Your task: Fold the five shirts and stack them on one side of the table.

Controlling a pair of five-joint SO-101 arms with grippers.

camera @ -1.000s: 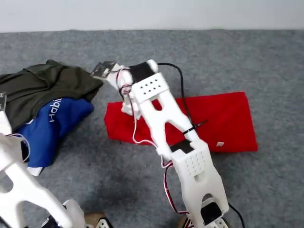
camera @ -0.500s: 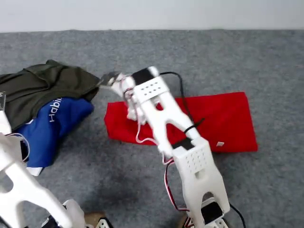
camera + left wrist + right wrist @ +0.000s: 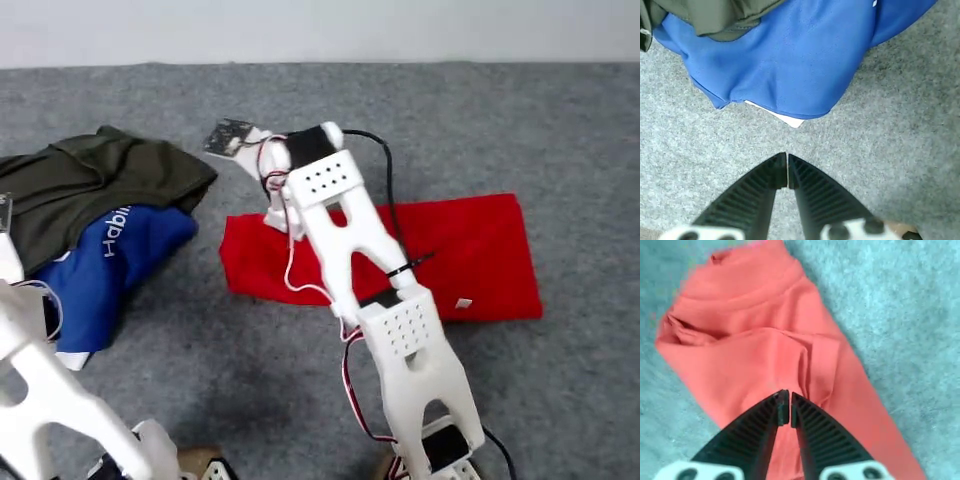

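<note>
A folded red shirt point(image 3: 470, 250) lies flat on the grey carpet, right of centre. My right gripper point(image 3: 785, 407) is shut and hovers over the left end of the red shirt point(image 3: 755, 350), with no cloth seen between its fingers; the high view shows the right gripper point(image 3: 277, 218) there too. At the left, an olive shirt point(image 3: 90, 180) lies crumpled on a blue shirt point(image 3: 110, 260). My left gripper point(image 3: 787, 172) is shut over bare carpet, just short of the blue shirt point(image 3: 790, 60). A white shirt edge point(image 3: 790, 119) peeks out from under the blue one.
The left arm's white links point(image 3: 40, 390) stand at the near left corner. A light wall point(image 3: 320, 30) bounds the far side of the carpet. Open carpet point(image 3: 220, 350) lies between the two arms and beyond the red shirt.
The right arm's wrist dipped toward the red shirt's left end, then swung slightly toward the far side. The left arm and the shirts have not moved.
</note>
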